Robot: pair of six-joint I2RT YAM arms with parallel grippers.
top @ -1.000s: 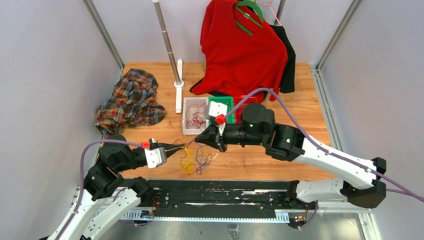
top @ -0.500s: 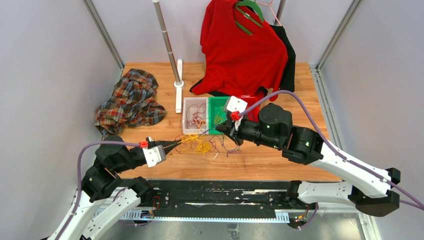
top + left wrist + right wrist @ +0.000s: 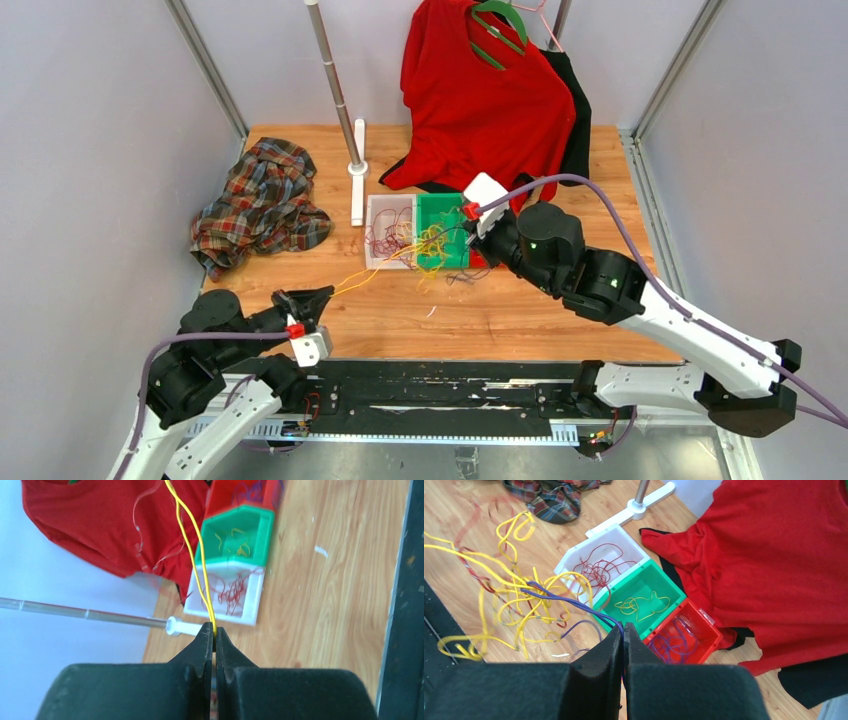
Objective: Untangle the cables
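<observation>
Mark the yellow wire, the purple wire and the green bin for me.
thin yellow wire point(image 3: 211, 623), left wrist view, taut stretch near held end
thin purple wire point(image 3: 594, 611), right wrist view, mid-span
green plastic bin point(image 3: 670, 581), right wrist view, far rim

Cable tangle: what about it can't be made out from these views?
- Top external: strand crossings in the tangle are too small to trace.
- Left wrist: the yellow cable held by the left gripper leaves by the top edge, so the tangle is unseen.
- Right wrist: the purple cable vanishes inside the shut right gripper; its end is hidden.
</observation>
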